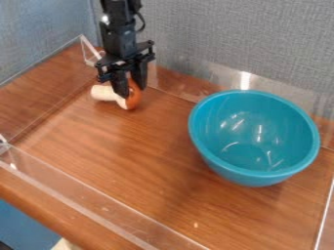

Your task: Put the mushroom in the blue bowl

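Observation:
The mushroom [119, 96], with an orange-brown cap and pale stem pointing left, hangs at the back left just above the wooden table. My black gripper [125, 88] comes down from above and is shut on the mushroom's cap. The blue bowl [255, 137] is large, glossy and teal. It sits empty on the table at the right, well apart from the gripper.
A low clear acrylic wall [78, 200] runs around the wooden tabletop [117, 156], along the front, left and back edges. A grey fabric wall stands behind. Open wood lies between the gripper and the bowl.

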Available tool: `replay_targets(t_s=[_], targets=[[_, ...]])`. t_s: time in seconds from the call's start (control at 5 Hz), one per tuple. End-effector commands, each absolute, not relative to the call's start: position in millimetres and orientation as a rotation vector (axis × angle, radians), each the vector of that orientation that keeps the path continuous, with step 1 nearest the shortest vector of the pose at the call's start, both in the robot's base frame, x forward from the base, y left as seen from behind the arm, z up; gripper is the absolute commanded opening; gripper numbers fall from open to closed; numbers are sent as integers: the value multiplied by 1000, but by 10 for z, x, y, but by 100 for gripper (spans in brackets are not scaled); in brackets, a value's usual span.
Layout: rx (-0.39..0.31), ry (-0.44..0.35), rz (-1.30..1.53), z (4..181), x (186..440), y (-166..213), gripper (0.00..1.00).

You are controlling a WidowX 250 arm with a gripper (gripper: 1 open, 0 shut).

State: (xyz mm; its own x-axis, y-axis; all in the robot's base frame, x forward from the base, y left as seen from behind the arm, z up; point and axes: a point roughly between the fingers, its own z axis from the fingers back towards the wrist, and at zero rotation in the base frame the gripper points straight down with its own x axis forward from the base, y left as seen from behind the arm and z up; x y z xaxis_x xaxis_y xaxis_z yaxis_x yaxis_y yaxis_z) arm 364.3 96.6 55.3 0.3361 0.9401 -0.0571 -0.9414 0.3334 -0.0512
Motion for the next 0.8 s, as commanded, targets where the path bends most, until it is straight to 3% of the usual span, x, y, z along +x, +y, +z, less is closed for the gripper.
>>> replay_targets(t_s=[0.0,0.6], targets=[[-117,-89,1203,965,3745,924,0],[-115,-98,1274,1148,3745,917,0]])
